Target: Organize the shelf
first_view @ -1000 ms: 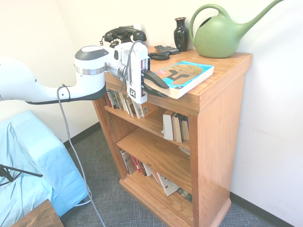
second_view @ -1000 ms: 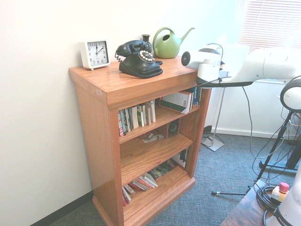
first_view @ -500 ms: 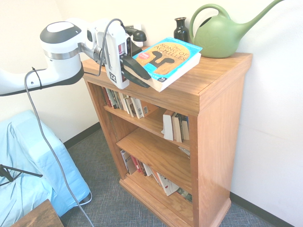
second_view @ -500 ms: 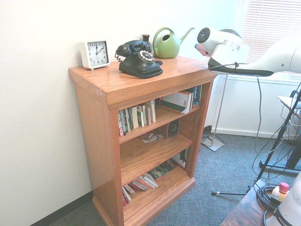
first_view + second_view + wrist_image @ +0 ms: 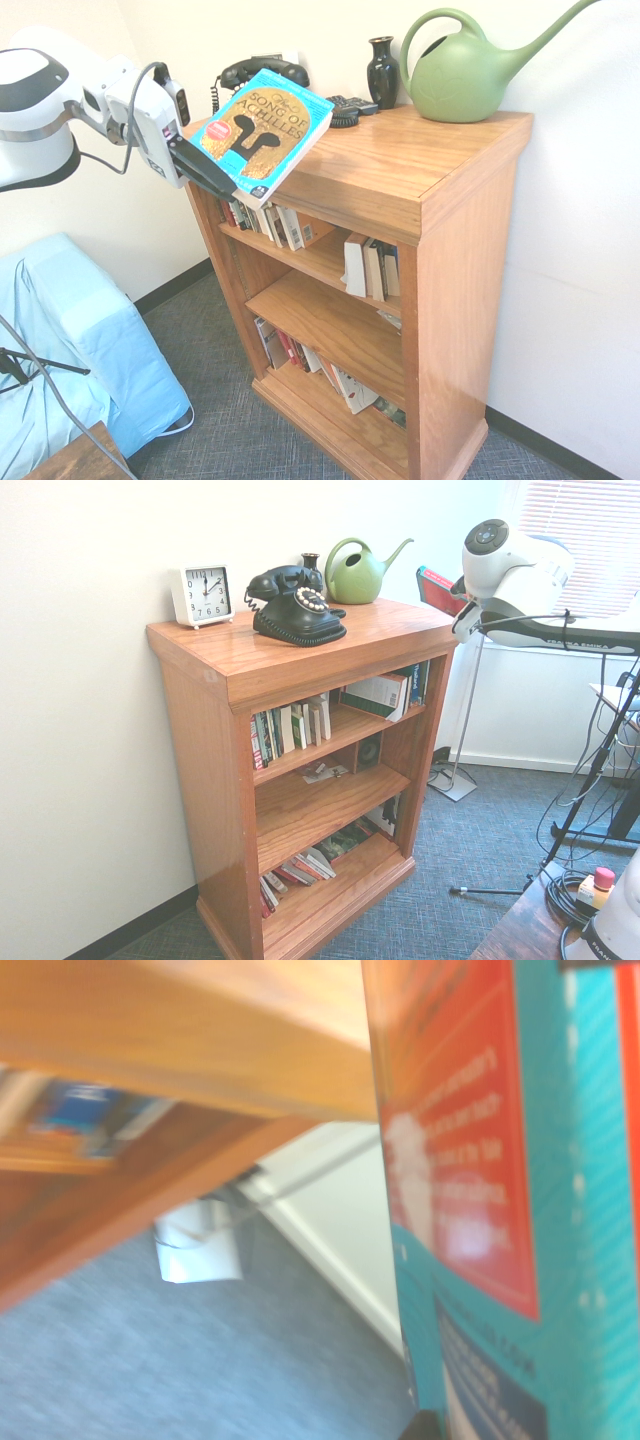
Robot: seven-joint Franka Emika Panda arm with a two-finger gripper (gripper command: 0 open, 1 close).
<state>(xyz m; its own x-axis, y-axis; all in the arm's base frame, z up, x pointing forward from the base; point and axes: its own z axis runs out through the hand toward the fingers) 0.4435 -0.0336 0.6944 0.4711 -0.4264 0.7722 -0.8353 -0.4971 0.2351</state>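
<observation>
White rounded arm, dark fingers (image 5: 205, 170), grey cable

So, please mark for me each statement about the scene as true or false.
1. The gripper holds a book. True.
2. The clock lies face down. False: it stands upright, its dial showing.
3. The watering can is green. True.
4. The vase stands on the middle shelf level. False: it is on the top board.
5. The phone stands between the clock and the watering can. True.
6. The book's cover is plain black. False: it is blue and gold, with a title.
</observation>
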